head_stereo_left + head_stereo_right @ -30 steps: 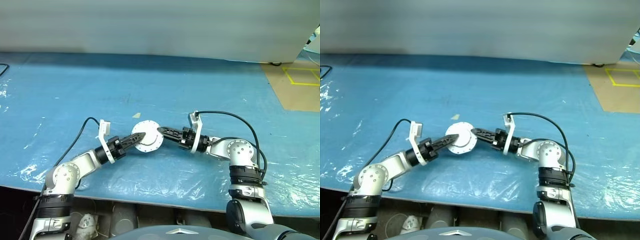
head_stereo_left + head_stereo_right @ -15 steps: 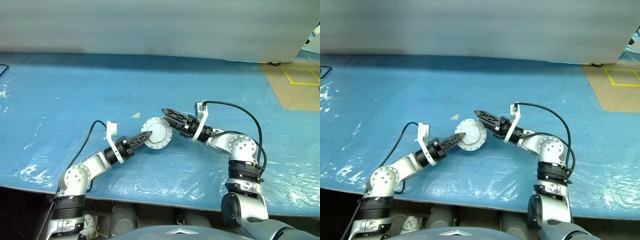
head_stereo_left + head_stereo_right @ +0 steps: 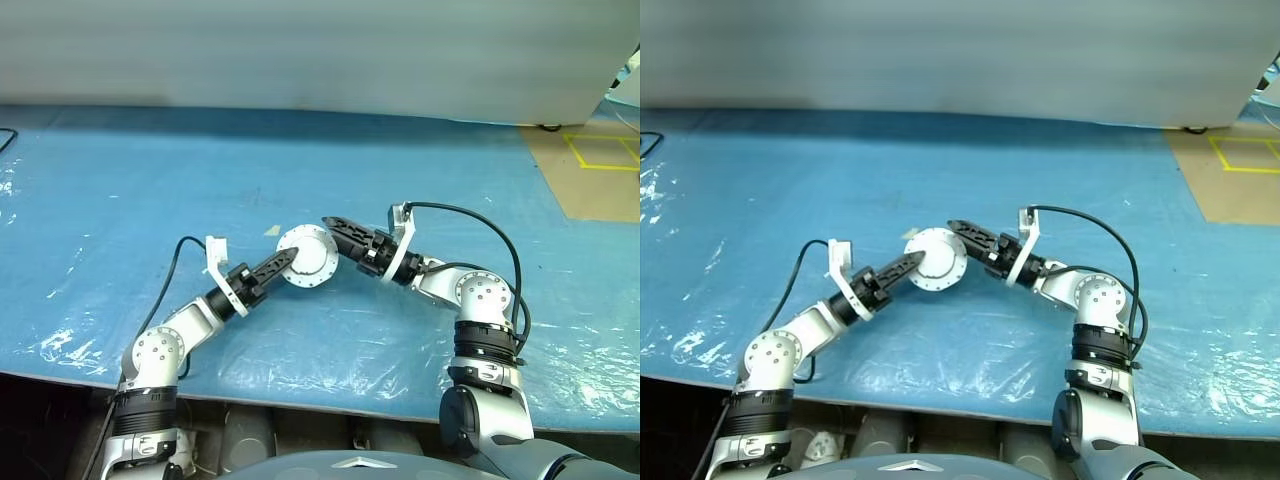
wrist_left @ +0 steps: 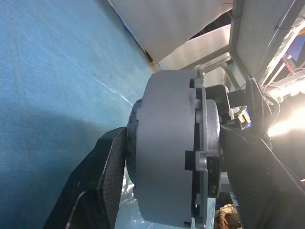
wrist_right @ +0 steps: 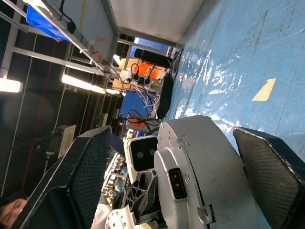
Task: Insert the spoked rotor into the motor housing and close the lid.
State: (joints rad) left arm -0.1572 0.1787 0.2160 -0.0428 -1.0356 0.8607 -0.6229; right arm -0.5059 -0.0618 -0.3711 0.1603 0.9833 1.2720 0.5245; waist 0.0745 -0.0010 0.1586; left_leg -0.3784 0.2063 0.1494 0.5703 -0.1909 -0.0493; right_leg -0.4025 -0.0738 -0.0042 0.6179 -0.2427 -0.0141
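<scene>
Overhead, the motor housing (image 3: 307, 258) is seen raised above the blue sheet (image 3: 120, 190), clamped by the left gripper (image 3: 283, 262); the right gripper (image 3: 334, 227) is seen just beside the drum's far edge, its fingers spread. From the left wrist, the drum is shown edge-on, pinched across its flat faces by the two black fingers (image 4: 112, 162); a flanged plate is seen on one face. From the right wrist, the wide-apart fingers (image 5: 88, 164) are seen flanking the drum without touching it.
</scene>
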